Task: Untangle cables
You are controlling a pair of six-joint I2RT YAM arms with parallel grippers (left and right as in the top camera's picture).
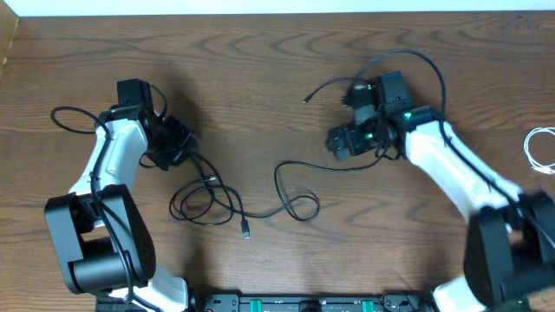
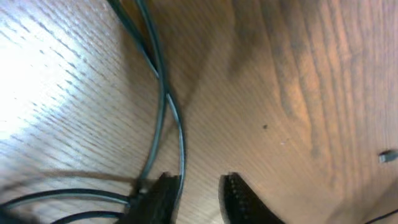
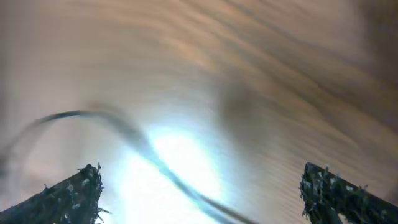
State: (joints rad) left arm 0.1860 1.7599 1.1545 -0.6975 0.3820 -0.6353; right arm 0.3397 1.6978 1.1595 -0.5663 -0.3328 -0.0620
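A black cable (image 1: 204,195) lies in loose loops at the table's lower left, and its plug (image 1: 246,232) points toward the front. From there it runs right through a small loop (image 1: 300,208) and up toward my right gripper (image 1: 341,143). My left gripper (image 1: 173,147) sits at the top of the loops. In the left wrist view its jaws (image 2: 199,180) stand apart, and two cable strands (image 2: 163,93) pass along the left finger. My right gripper (image 3: 202,171) is wide open above a blurred black cable (image 3: 143,146). A white cable (image 1: 542,147) lies at the far right edge.
The black cable's other end has a plug (image 1: 306,99) left of the right gripper. Thicker arm wiring loops near the left arm (image 1: 69,117) and over the right arm (image 1: 416,56). The arm bases (image 1: 295,303) line the front edge.
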